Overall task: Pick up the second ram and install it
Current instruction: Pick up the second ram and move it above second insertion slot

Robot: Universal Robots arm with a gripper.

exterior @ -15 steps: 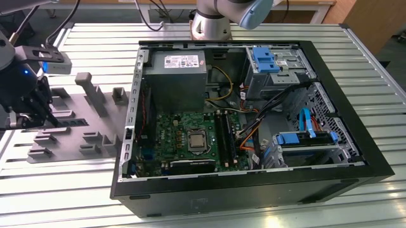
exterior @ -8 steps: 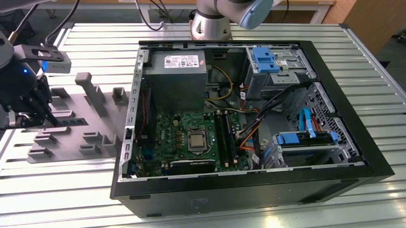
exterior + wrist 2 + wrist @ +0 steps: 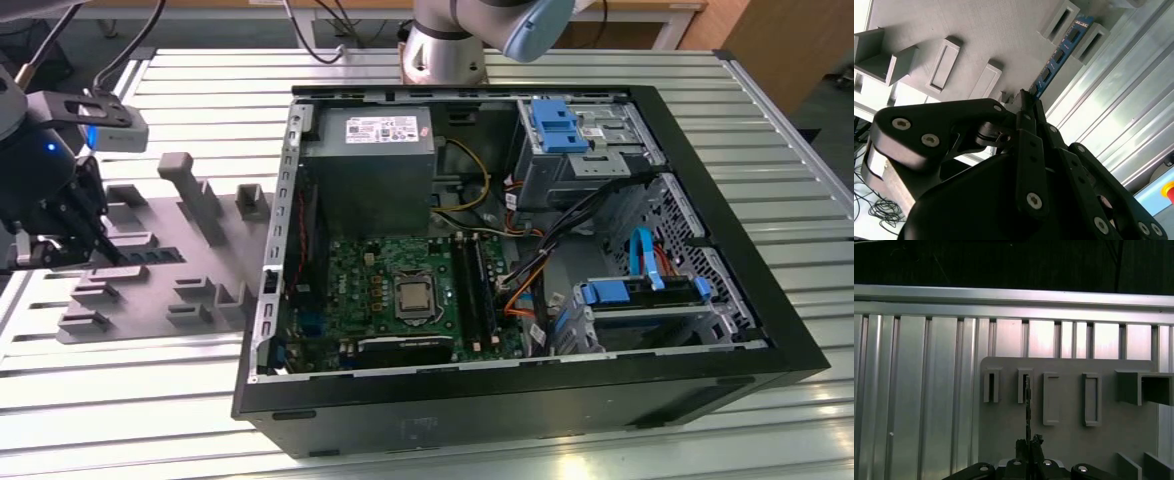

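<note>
Over grey holder, hand clamps second ram, hiding its end

On the slatted metal table, an open computer case sits centre, a grey holder plate at the exterior view's left.

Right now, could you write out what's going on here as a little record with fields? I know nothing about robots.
end effector: shut on one end of the second ram
second ram: blue stick with dark chips, held on edge above the grey holder blocks
holder tray: grey, on the slatted metal table, at the exterior view's left
computer case: open, motherboard exposed, beside the tray
</note>
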